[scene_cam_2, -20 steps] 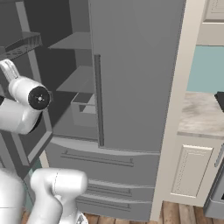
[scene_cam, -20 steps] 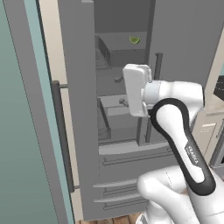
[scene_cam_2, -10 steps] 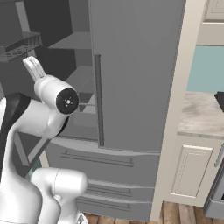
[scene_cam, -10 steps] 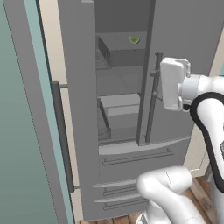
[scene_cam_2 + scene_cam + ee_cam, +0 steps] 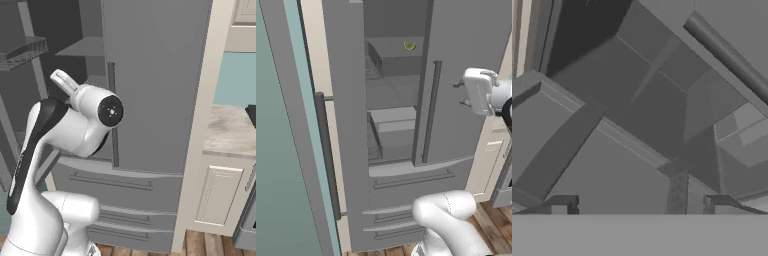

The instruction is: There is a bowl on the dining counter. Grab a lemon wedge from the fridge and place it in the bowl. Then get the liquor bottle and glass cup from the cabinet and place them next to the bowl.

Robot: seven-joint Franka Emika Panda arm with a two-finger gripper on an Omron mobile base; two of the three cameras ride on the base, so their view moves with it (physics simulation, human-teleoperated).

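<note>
Fridge open, my arm raised before it.
I see the fridge (image 5: 406, 125) with its left door swung out; what looks like a lemon wedge (image 5: 409, 45) sits far inside; gripper (image 5: 641, 202) jaws wide, empty.

Here's the grey fridge (image 5: 150, 90), its right door shut with the long vertical handle (image 5: 113, 115) running down the inner edge, drawers (image 5: 112, 182) stacked below. The left side stands open, showing dark shelves (image 5: 80, 47) and a wire rack (image 5: 22, 52) at upper left. The white arm (image 5: 55, 135) bends up in front, its round dark-capped joint over the handle. To the right, a cream cabinet (image 5: 217, 195) under a marbled counter (image 5: 231, 132), wooden floor below
</note>
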